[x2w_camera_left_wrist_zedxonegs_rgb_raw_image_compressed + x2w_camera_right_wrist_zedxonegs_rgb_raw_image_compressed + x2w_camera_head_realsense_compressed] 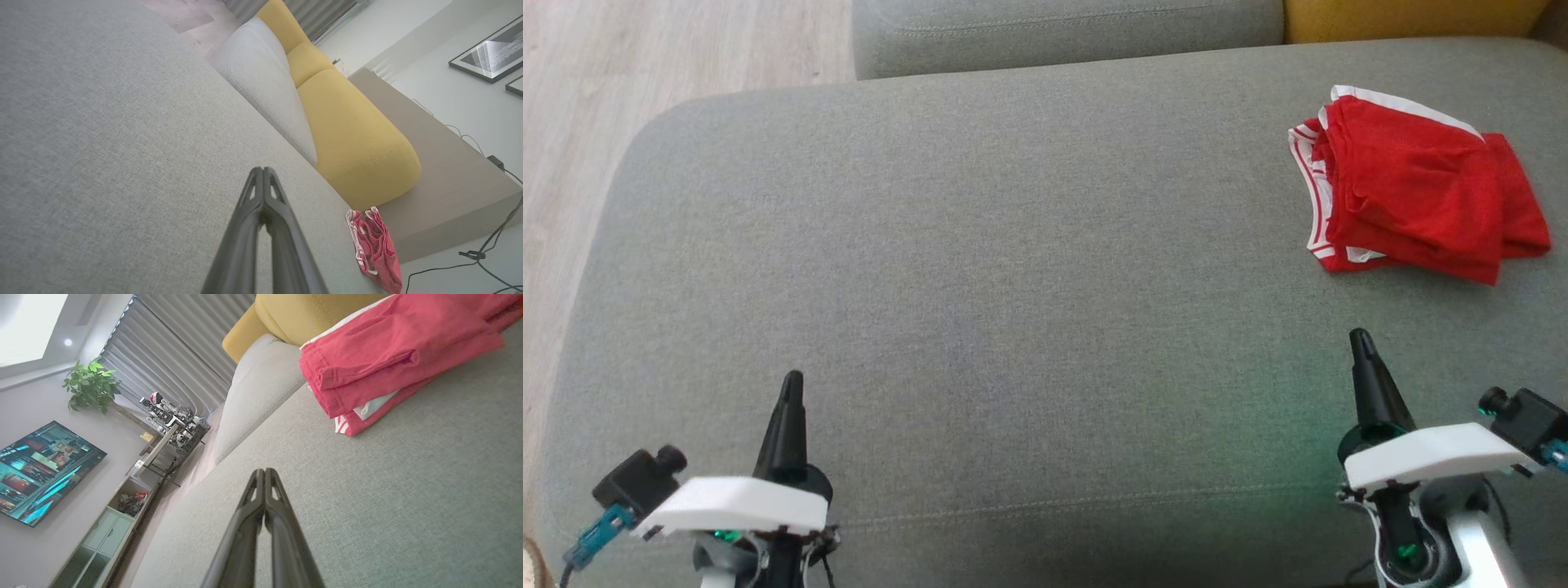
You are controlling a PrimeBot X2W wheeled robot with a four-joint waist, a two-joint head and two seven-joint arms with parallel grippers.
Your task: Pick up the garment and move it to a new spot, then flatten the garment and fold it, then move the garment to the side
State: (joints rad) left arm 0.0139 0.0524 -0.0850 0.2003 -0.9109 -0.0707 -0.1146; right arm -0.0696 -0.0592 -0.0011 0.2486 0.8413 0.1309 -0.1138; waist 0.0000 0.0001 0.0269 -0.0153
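Both claws parked, nothing in hand. My left gripper [792, 382] sits at the lower left of the head view, fingers pressed fully together and empty. My right gripper [1361, 339] is at the lower right in the same state, jaws closed on nothing. Both wrist views confirm it: the finger pairs meet at the tips, over bare grey cushion [1013, 245].

The garment [1413, 196] is at the upper right of the head view, well apart from the left claw and nearer the right one, touching neither. It lies on the grey cushion, near the yellow cushion [1405, 16].

Look: red shorts with white trim and white stripes along the left edge. They're doubled over in several layers, fairly compact, with edges not quite lined up and a white label poking out low in the right wrist view.

Step, my call: it lies folded and off to the side, so this reads as the last step finished, arms idle. It could instead be the start, I can't tell for sure. If it's the start, the right claw must open, reach toward the upper right and pinch through the stacked layers.
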